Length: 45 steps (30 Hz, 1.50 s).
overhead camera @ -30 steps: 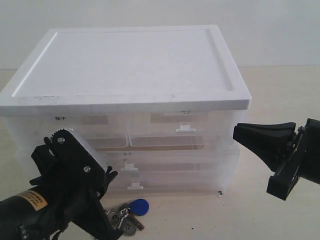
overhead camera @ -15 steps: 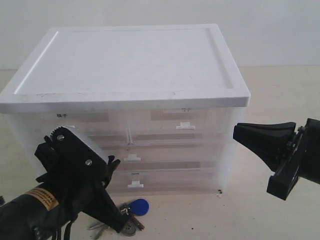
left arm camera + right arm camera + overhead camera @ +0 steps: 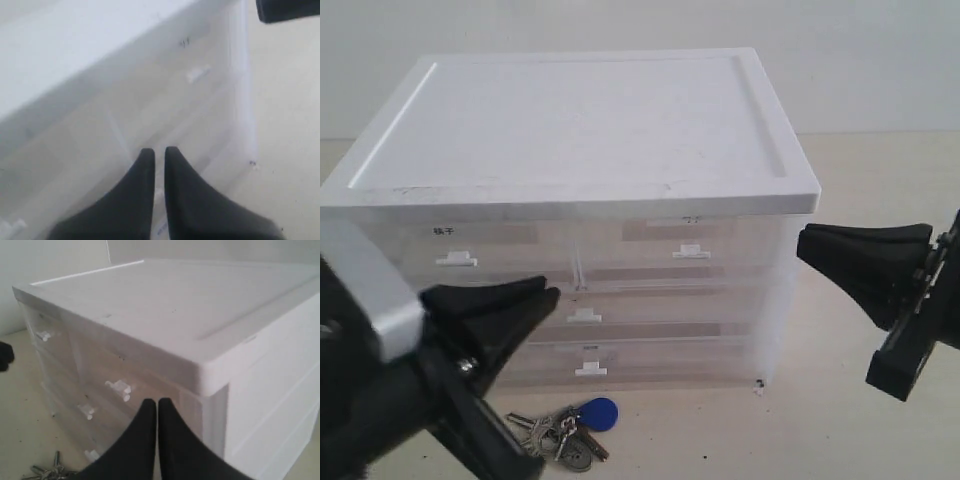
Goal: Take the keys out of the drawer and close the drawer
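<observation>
Silver metal keys (image 3: 563,432) with a blue teardrop fob lie outside; the translucent plastic full-width middle drawer (image 3: 660,312) looks shut.
The keys rest on the beige table (image 3: 860,420) at 6 o'clock of the white-lidded plastic cabinet (image 3: 580,120). Our black left gripper (image 3: 548,296), jaws pressed together, points at the drawer front from 8 o'clock; the black right gripper (image 3: 804,241), likewise pressed together, hangs at 3 o'clock. We should back the left gripper off straight, clear of the keys.
</observation>
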Motion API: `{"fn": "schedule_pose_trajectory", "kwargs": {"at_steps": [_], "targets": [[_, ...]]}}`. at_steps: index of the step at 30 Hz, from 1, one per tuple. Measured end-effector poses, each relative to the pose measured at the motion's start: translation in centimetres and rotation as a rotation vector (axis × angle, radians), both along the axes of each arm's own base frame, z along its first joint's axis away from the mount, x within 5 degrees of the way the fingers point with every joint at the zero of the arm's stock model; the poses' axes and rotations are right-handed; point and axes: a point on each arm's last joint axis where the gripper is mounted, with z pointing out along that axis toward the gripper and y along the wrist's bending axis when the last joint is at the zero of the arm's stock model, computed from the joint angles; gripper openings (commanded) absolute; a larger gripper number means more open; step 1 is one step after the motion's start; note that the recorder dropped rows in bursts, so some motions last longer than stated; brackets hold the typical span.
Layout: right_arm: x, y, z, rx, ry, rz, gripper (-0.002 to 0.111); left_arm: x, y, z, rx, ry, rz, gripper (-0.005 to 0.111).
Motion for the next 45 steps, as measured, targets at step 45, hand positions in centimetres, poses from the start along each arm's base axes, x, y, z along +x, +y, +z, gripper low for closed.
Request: {"fn": "schedule_pose_trajectory", "kwargs": {"at_steps": [45], "targets": [[-10.3, -4.8, 2.9, 0.124, -0.243, -0.62, 0.0, -4.7, 12.4, 9.0, -0.633, -0.057, -0.021, 0.005]]}}
